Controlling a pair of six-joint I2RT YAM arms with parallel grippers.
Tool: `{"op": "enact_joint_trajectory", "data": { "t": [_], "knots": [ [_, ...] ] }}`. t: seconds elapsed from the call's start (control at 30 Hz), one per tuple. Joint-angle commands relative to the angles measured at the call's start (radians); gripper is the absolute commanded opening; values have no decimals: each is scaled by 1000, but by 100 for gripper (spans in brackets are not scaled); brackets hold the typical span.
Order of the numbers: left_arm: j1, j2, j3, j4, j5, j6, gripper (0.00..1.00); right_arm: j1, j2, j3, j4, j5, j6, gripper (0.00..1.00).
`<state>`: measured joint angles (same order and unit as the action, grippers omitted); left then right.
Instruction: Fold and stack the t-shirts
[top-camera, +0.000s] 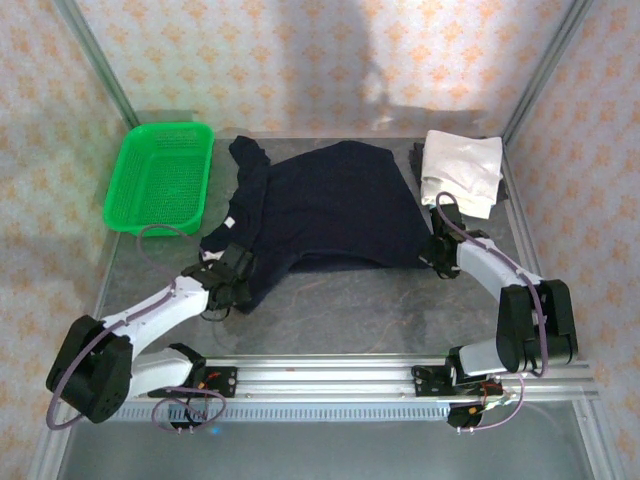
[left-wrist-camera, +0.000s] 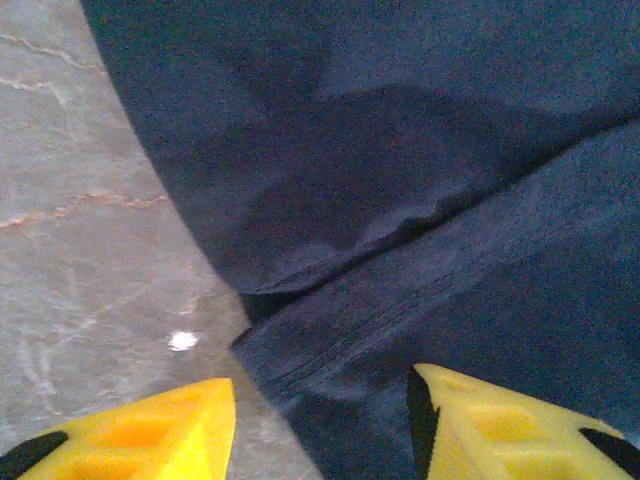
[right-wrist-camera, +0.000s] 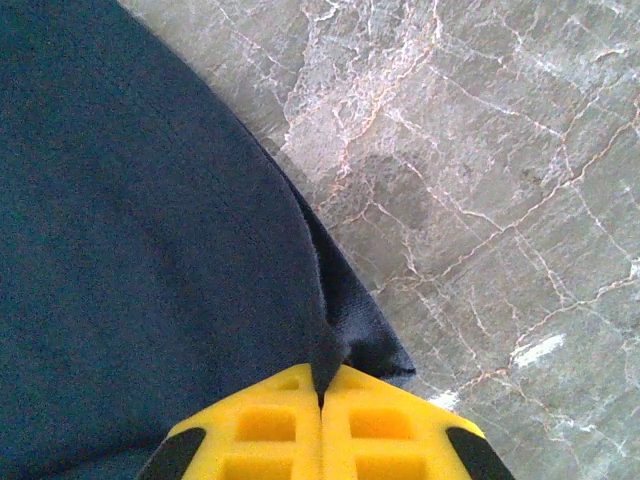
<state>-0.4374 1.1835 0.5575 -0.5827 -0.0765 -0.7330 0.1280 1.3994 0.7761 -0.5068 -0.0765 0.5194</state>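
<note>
One white cloth t-shirt (top-camera: 460, 170) lies folded beyond the right pincer (right-wrist-camera: 322, 380), which pinches the edge of the spread dark navy t-shirt (top-camera: 330, 205); the left pincer (left-wrist-camera: 322, 390) gapes over its other edge. Folding and stacking it seem left.

A navy t-shirt (left-wrist-camera: 420, 150) covers the upper and right of the frame, one layer lapping another along a diagonal fold through the middle. The grey veined table (left-wrist-camera: 80, 220) shows at left, with a small white speck (left-wrist-camera: 183, 340). Along the bottom edge the yellow left fingers (left-wrist-camera: 160, 435) stand apart, with the shirt's edge between them.
</note>
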Motion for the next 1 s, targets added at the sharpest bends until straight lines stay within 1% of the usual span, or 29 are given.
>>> {"op": "enact_joint_trajectory", "data": {
  "t": [0.0, 0.07, 0.17, 0.2, 0.27, 0.33, 0.4, 0.47, 0.5, 0.57, 0.7, 0.73, 0.8, 0.87, 0.97],
  "knots": [
    [7, 42, -18, 65, 17, -6, 39, -1, -8, -9, 2, 12, -14, 0],
    [8, 57, -17, 66, 14, -5, 33, -1, -11, -8, -1, 17, -16, 0],
    [13, 56, -18, 58, 5, -3, 32, -1, -10, -2, -7, 24, -19, 0],
    [15, 54, -17, 42, -5, -2, 36, -1, -12, 0, -9, 26, -22, 0],
    [15, 46, -14, 8, -37, -3, 48, -1, -10, 0, -7, 26, -24, 0],
    [16, 37, -13, -10, -64, 0, 55, -1, -7, 0, -6, 25, -23, 0],
    [19, 44, -14, -7, -81, 9, 56, -1, 1, 0, -1, 22, -25, 0],
    [25, 75, -8, 22, -56, 36, 55, -1, 4, -2, 3, 19, -25, 0],
    [29, 99, 10, 22, -47, 47, 53, -1, 4, -3, 5, 19, -24, 0],
    [36, 139, 34, 20, -42, 49, 45, -1, 8, -5, 8, 18, -25, 0],
    [42, 187, 54, 40, -21, 52, 36, -1, 6, -4, 6, 20, -29, 0],
    [42, 194, 57, 37, -25, 52, 32, 0, 4, -5, 4, 22, -31, 0],
    [42, 195, 65, 24, -28, 59, 14, -2, -5, -4, -1, 24, -31, 0],
    [42, 169, 81, -12, -46, 61, 1, -1, -20, -1, -6, 20, -32, 0],
    [42, 71, 139, -109, -82, 77, 0, -1, -54, 3, -23, 14, -38, 0]
  ]
}}
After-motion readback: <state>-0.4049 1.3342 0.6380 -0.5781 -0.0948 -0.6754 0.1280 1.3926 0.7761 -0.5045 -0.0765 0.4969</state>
